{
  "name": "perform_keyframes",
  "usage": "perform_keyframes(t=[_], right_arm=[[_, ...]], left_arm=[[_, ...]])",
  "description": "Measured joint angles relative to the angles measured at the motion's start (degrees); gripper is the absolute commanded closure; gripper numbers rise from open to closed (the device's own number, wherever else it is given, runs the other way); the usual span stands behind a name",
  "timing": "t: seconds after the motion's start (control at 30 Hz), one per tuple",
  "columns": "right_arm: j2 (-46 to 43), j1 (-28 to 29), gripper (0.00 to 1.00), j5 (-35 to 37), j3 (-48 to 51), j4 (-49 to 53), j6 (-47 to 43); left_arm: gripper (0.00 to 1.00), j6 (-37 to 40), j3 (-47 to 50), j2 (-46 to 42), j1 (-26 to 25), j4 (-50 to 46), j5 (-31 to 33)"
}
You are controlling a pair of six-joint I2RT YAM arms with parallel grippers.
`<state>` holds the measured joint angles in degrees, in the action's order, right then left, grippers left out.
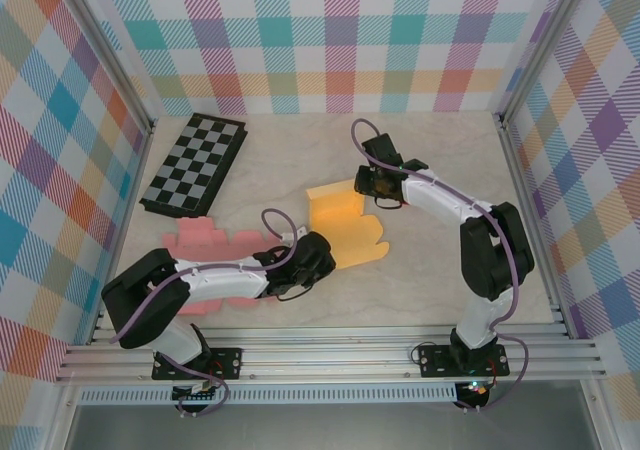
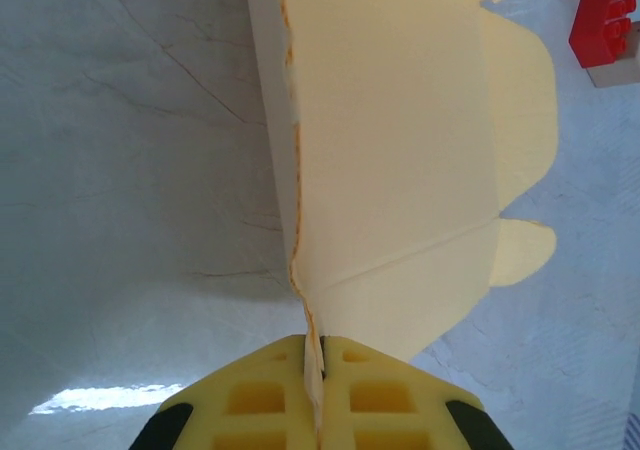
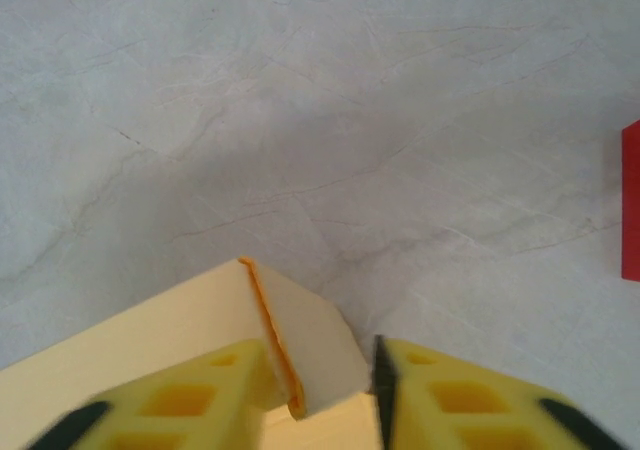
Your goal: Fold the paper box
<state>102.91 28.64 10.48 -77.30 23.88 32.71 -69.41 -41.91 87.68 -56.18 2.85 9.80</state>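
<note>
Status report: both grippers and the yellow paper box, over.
Left gripper shut on paper box edge. Right gripper open around far corner. Pink sheet, checkerboard off left, not blocking.

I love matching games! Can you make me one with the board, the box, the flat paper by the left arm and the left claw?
Things:
1. board
2. box
3. flat paper
4. left claw

Matches:
A. yellow
B. shut on the box's edge
C. pink
D. dark and light checks

Pairs: 1-D, 2-A, 3-C, 4-B
</note>
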Motion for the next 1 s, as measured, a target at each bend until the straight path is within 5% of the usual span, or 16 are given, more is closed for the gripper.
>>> perform_keyframes(t=[0.17, 0.3, 0.6, 0.73, 1.0], right_arm=[[-3.2, -0.4, 0.37, -0.7, 0.0, 2.9, -1.8], [-10.4, -1.4, 0.34, -1.9, -0.9, 5.2, -5.8], [-23.2, -6.3, 0.3, -3.7, -8.3, 6.7, -19.5], [-24.5, -6.5, 0.3, -3.9, -9.0, 9.3, -23.1], [-30.4, -6.5, 0.29, -2.2, -3.3, 11.8, -25.7]], left_arm=[[1.0, 8.5, -4.4, -3.1, 0.0, -10.8, 2.7], [1.0, 23.5, -12.7, -8.4, 1.6, -23.1, 2.8], [1.0, 57.9, -39.8, -12.0, 14.3, -55.4, -7.5], [1.0, 67.4, -53.4, -5.9, 13.7, -70.5, -7.2], [1.0, 78.5, -61.2, -2.4, 5.2, -88.5, 4.8]])
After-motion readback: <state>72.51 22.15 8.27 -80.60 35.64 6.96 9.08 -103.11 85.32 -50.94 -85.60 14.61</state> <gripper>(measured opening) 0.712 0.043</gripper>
